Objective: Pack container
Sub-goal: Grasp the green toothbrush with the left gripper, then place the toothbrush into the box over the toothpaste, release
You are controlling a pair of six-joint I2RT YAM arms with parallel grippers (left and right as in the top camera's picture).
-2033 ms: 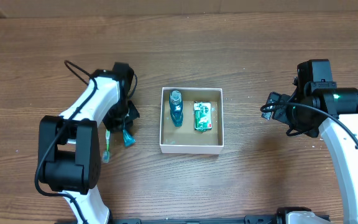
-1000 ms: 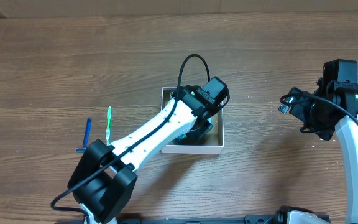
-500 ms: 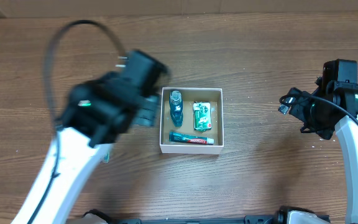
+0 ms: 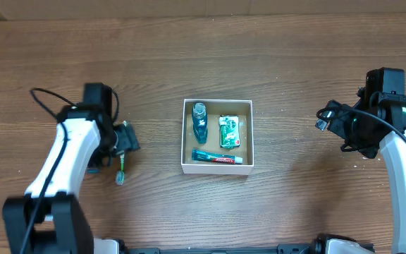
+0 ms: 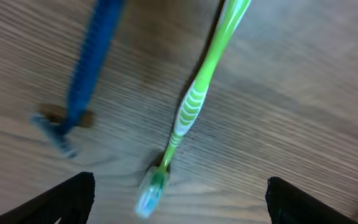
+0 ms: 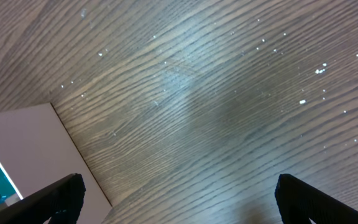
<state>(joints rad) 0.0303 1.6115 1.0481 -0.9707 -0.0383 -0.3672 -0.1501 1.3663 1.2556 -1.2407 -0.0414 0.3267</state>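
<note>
The left gripper hovers spread and empty, the green toothbrush lying directly beneath its jaws, blue razor just beside. The toothbrush looks light, stiff and slick (grip mid-handle, probably). The container sits well off toward the right gripper, also spread.

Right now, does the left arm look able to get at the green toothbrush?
Probably yes: the left gripper hangs open right over the green toothbrush, which lies bare on the table; only the blue razor beside it sits close.
</note>
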